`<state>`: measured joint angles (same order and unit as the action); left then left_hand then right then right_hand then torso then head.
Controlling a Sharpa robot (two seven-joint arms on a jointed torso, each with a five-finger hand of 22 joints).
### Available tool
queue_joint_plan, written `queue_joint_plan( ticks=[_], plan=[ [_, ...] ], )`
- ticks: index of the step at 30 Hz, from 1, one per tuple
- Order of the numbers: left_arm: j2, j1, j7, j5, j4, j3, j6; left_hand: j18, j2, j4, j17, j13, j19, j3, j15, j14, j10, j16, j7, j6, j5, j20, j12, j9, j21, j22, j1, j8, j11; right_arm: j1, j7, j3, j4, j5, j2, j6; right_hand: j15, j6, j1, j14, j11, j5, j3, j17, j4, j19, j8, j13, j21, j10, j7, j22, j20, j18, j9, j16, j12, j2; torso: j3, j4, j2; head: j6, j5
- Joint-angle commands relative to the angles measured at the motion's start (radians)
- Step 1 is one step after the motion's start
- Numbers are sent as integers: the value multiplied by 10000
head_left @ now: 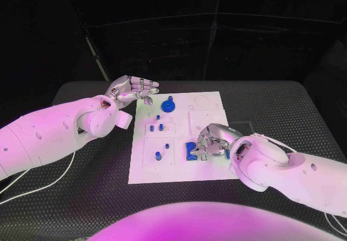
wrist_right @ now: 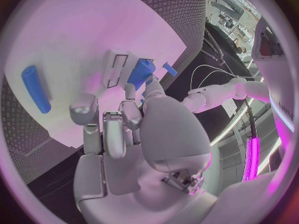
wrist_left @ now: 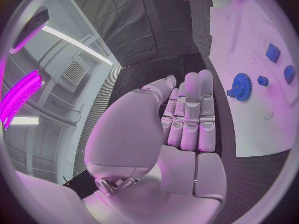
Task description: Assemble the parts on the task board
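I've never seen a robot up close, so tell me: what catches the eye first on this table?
The white task board lies in the middle of the black table, dotted with small blue parts, the largest a blue gear near its far edge. The right hand reaches down onto the board at a blue block. The left hand hovers over the board's far left corner, fingers extended, holding nothing.
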<state>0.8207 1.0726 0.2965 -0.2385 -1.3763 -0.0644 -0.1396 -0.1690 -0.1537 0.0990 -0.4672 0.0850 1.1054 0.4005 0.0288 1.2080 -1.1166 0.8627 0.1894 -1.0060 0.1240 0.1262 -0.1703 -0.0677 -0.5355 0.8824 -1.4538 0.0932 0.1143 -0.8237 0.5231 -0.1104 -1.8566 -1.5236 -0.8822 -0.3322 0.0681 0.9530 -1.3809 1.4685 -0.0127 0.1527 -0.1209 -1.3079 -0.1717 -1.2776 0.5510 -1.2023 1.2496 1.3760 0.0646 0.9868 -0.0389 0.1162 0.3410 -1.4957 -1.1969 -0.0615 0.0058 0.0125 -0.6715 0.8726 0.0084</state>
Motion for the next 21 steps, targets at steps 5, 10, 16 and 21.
queue_joint_plan(
  ticks=[5, 10, 16, 21],
  plan=[
    [11, 14, 35, 40, -21, -11, 94, -132, 94, -38, 10, 8, -42, 5, -15, -52, 73, -32, 3, 88, -29, 10, -54, 5, 32, -12, 15, 7, 12, -1, -133, 9, 2, -563, -1, 5, 80, 82, -33, 747, -10, -71, -62, -1187, 50, -88, 73, -114, 59, 122, -35, 31, 18, -46, 15, -68, -140, 5, -3, 5, 0, 0, 16],
    [20, 14, 36, 40, -22, -11, 95, -132, 94, -38, 10, 8, -42, 5, -15, -52, 73, -32, 3, 88, -29, 10, -54, 5, 32, -12, 15, 7, 12, -1, -366, 9, -37, -442, -17, -63, 72, 95, 180, 750, 0, -168, -325, -1206, -38, -87, 92, -213, 56, 179, -28, 34, 15, -48, 25, -76, -238, -126, -3, 6, 4, 0, 18],
    [20, 14, 41, 40, -19, -11, 91, -132, 94, -38, 10, 8, -42, 5, -15, -52, 73, -32, 3, 88, -29, 10, -54, 5, 32, -12, 15, 7, 12, 0, -622, 9, -90, -513, -68, -432, 78, 135, 243, 768, -14, -227, -431, -1299, -96, -145, 136, -412, 118, 288, -50, 147, 15, -67, 46, -121, -441, -114, 0, 1, 5, 0, 18],
    [23, 14, 44, 40, -13, -11, 91, -132, 94, -38, 10, 8, -42, 5, -15, -52, 73, -32, 3, 88, -29, 10, -54, 5, 32, -12, 15, 7, 12, 1, -1254, 9, -221, -123, -213, -706, 110, 240, 208, 803, -59, -269, -484, -1470, -115, -247, 224, -777, 230, 496, -104, 338, 36, -98, 85, -205, -821, -20, 7, -7, 11, 0, 40]
  ],
)
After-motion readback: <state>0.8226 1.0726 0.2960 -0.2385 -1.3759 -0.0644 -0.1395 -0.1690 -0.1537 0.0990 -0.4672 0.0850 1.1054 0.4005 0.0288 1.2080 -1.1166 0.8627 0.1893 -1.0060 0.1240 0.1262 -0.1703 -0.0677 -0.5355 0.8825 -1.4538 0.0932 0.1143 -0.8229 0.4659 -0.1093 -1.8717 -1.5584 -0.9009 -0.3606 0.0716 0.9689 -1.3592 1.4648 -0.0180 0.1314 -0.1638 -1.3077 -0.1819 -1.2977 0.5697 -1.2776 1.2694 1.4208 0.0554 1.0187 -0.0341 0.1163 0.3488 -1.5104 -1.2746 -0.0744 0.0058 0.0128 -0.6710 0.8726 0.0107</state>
